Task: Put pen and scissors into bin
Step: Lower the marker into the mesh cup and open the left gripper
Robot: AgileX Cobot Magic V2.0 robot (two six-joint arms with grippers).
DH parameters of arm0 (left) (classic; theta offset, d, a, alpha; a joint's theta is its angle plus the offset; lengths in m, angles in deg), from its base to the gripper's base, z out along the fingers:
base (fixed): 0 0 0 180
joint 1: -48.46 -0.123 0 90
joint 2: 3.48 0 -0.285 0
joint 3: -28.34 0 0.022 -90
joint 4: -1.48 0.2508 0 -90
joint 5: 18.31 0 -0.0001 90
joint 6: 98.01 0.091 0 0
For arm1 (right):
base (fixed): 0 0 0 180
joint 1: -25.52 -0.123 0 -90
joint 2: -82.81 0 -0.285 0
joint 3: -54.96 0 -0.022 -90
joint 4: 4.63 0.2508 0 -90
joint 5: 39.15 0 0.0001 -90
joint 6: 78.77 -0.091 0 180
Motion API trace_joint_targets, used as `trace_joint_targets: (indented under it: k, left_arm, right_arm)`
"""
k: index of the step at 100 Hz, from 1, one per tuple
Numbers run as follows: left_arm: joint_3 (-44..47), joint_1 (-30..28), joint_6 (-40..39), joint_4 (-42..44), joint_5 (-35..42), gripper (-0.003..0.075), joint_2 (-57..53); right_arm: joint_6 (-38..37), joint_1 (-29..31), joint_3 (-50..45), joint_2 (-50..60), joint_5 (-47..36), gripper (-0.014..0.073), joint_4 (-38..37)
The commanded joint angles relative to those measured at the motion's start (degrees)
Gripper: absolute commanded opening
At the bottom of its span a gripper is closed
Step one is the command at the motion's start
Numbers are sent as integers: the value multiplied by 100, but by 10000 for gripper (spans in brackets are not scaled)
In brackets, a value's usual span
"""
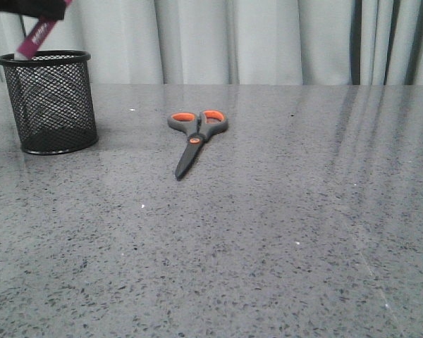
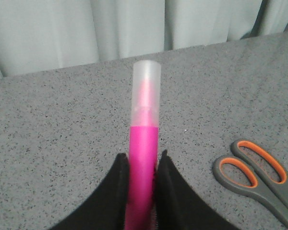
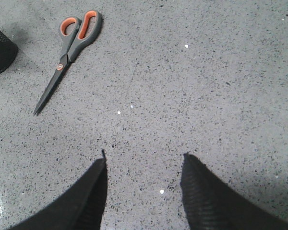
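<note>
**One pen pinched, scissors lying flat**

Two black fingers (image 2: 170,191) of the left gripper (image 2: 142,165) pinch the pen (image 2: 144,158), a magenta barrel with a frosted pale cap beyond the tips. Its lower end seems to dip inside the bin (image 1: 51,102), black mesh, directly beneath. The right gripper (image 3: 144,158) hangs spread over bare table (image 1: 282,232). Farther off lie the closed scissors (image 1: 195,137), grey handles lined orange.

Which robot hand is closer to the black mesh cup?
Left. The left gripper holds the pen right above the black mesh cup. The right gripper hangs open over bare table, short of the scissors.
</note>
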Motion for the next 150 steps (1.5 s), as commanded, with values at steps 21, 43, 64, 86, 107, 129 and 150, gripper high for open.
trace_joint_targets:
  k: [21,43,64,86,107,129,150]
  left_arm:
    - [-153,55,220,-266,-316,-22,-19]
    - [-153,55,220,-266,-339,-21,-19]
    - [-153,55,220,-266,-339,-20,-19]
    - [-153,55,220,-266,-352,10,-19]
    - [-153,55,220,-266,-352,270,-19]
    - [-153,55,220,-266,-352,368,-151]
    - [-153,-62,220,-266,-292,368,-828]
  right_arm:
    - [44,-2,203,-41,-375,319,86]
    - [44,-2,203,-41,-375,319,86]
    - [44,-2,203,-41,-375,319,86]
    - [44,-2,203,-41,-375,319,86]
    - [44,-2,203,-41,-365,319,86]
    - [44,-2,203,-41,-338,319,86]
    - [44,-2,203,-41,-329,319,86]
